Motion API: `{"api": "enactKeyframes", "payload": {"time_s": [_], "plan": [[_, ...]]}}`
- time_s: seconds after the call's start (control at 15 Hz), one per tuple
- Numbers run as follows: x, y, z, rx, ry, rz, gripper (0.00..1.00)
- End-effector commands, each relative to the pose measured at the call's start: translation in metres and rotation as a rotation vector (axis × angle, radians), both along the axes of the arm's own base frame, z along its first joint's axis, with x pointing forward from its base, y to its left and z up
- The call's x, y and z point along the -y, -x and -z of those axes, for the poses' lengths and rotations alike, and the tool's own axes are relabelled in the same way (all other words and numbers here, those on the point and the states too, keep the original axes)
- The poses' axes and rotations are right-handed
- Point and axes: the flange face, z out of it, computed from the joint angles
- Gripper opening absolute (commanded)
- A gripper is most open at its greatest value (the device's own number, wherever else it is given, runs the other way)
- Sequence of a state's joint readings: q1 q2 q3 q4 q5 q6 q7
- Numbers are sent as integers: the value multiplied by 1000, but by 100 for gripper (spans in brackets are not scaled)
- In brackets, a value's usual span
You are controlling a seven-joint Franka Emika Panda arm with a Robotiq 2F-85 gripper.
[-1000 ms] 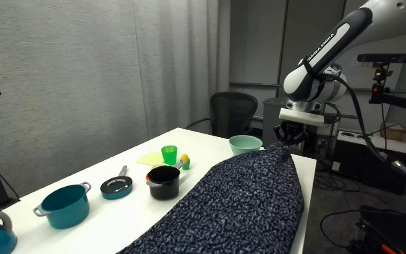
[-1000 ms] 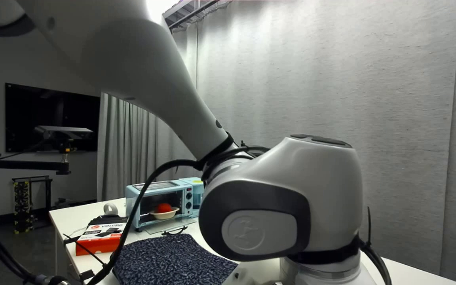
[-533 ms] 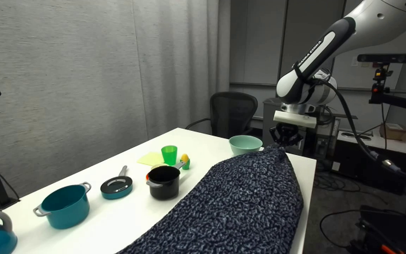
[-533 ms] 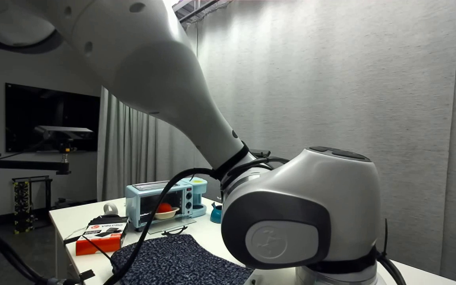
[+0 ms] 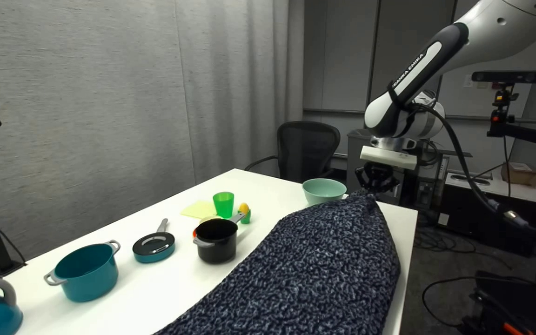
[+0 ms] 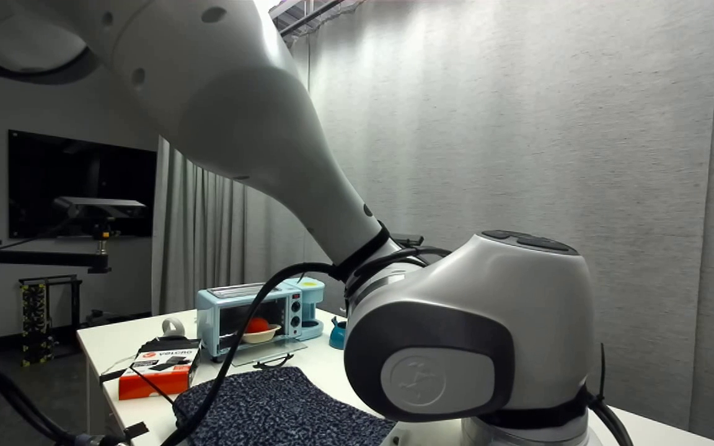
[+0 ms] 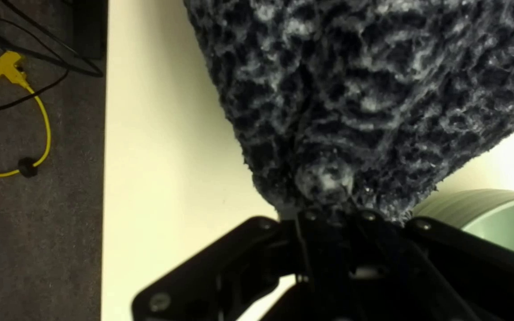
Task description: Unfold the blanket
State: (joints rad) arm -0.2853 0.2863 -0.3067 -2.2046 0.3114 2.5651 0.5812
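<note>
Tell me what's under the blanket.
The white table shows along both sides of the blanket, whose bunched end is held in the gripper. The area beneath is covered in every view, so I can't tell whether anything besides the table lies there.

In an exterior view, the lettering FRANKA EMIKA [image 5: 408, 70] runs lengthwise along a link of the robot arm [image 5: 445, 44], its first letter hard to make out. In an exterior view, the print on the orange-red and white box [image 6: 168, 375] is too tiny to read. A round emblem [image 6: 419, 380] marks the arm's pale joint cap [image 6: 465, 376].
</note>
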Motion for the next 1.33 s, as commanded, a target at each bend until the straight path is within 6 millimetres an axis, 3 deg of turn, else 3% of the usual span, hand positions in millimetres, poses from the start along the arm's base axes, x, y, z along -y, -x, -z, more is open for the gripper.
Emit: {"api": "enactKeyframes", "payload": {"time_s": [0.0,0.07,0.4,0.67,1.27], "plan": [[7,-2,-13,61,0,32,36],[7,-2,-15,64,-4,34,37],[0,-5,-35,59,-17,3,75],[-21,-8,-55,43,-68,-99,100],[-81,-20,-104,58,-102,-387,100]]}}
